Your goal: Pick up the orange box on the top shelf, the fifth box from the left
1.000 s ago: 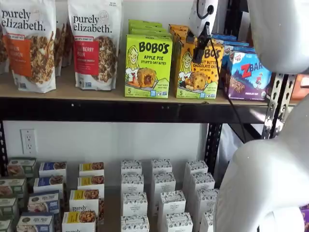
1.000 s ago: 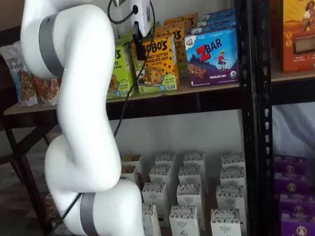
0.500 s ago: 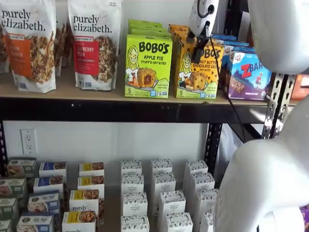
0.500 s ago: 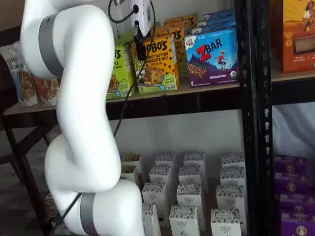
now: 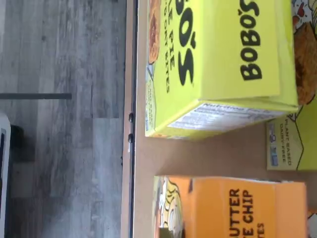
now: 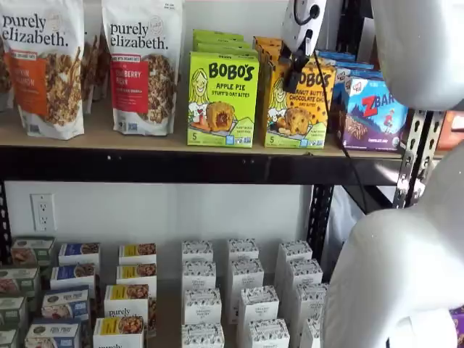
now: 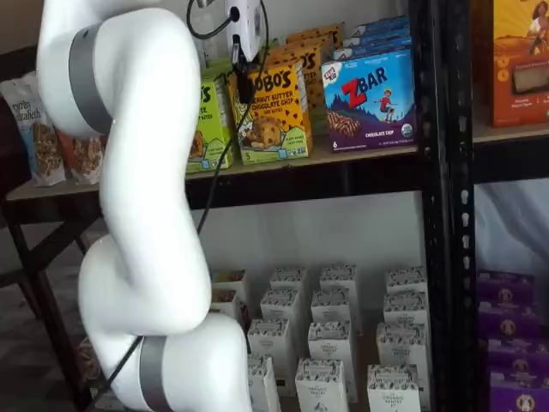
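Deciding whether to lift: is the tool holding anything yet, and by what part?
Cannot be told. The tool sits at the orange box's top front, but whether the fingers are clamped on it does not show. The box stands on the top shelf.

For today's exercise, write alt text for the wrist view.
Seen from above, the orange box and a lime-green Bobo's carton stand side by side, a strip of tan top shelf between them. Grey plank flooring lies beyond the shelf edge.

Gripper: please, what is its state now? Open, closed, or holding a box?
Gripper: black fingers hang in front of the orange box; open or closed cannot be told, and no grip on the box shows.
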Action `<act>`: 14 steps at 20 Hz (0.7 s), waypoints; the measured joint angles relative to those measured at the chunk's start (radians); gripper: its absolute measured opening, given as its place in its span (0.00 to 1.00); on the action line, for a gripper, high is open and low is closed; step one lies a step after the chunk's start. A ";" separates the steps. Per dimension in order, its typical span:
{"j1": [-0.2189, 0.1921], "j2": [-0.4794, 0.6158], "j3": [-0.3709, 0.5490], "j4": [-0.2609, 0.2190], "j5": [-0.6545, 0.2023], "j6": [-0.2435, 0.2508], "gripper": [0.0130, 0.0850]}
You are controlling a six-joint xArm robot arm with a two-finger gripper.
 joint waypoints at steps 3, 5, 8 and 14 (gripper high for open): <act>0.001 0.004 -0.005 0.000 0.002 0.001 0.44; 0.000 0.005 -0.008 0.000 0.003 0.001 0.44; -0.001 0.006 -0.009 -0.001 0.003 0.000 0.44; -0.002 0.004 -0.008 0.000 0.001 -0.002 0.44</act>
